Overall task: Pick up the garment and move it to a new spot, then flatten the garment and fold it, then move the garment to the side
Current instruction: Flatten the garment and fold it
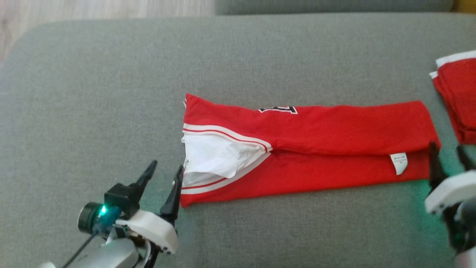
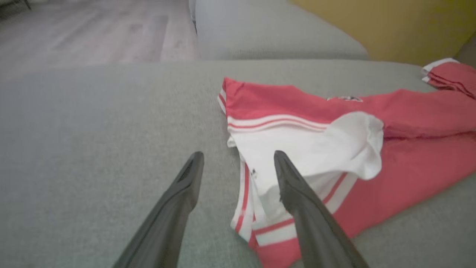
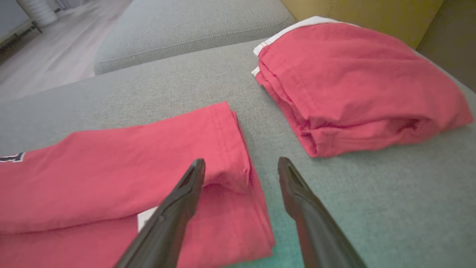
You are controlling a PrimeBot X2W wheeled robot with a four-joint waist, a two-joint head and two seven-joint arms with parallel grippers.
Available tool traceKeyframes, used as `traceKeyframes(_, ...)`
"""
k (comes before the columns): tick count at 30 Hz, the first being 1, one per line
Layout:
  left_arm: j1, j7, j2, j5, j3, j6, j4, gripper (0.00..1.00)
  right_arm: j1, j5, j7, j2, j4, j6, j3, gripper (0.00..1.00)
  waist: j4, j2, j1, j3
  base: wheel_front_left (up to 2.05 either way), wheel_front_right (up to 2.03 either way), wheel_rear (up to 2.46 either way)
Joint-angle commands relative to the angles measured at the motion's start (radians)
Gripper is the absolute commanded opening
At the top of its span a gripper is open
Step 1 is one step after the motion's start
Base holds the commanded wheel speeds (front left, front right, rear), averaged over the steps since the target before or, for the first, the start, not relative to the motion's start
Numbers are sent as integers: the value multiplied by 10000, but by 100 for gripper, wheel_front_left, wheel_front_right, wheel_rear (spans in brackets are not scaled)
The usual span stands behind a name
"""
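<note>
The garment [image 1: 316, 145] is a red jersey with white and red trim, folded lengthwise into a long strip on the grey cushion [image 1: 111, 93]. Its white inner side shows at the left end [image 2: 316, 149], and a white label lies near the right end. My left gripper [image 1: 165, 169] stands open at the strip's left end, one finger over the trim [image 2: 293, 193], holding nothing. At the strip's right end [image 3: 111, 175] my right gripper [image 1: 448, 150] is open too, its fingers astride the corner of the cloth [image 3: 241, 163] and empty.
A second red garment [image 1: 459, 96], folded into a stack [image 3: 357, 89], lies at the cushion's right edge, close to my right gripper. Another grey cushion [image 2: 267, 33] sits behind, with pale wood floor [image 2: 93, 29] at the far left and a yellow wall [image 2: 390, 26] beyond.
</note>
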Motion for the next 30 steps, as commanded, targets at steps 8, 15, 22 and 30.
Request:
traceKeyframes(8, 1963, -125, -1278, 3396, 2789, 1018, -877, 100, 823, 372, -408, 935, -610, -9, -476, 100, 364, 0, 0, -913, 0, 0, 0)
traceKeyframes(15, 3074, -126, -2485, 5422, 3799, 1063, -1410, 100, 231, 361, -378, 1204, 95, -9, -1601, 100, 938, 0, 0, -1054, 0, 0, 0)
traceKeyframes(22, 3652, -127, -3264, 6678, 3977, 383, -1285, 100, -976, -866, 63, 1245, 1441, -9, -3497, 100, 1579, 0, 0, -943, 0, 0, 0)
traceKeyframes(30, 3811, -127, -3801, 7144, 4553, -296, -979, 100, -1790, -1748, 738, 1267, 2835, -9, -4748, 100, 1807, 0, 0, -694, 0, 0, 0)
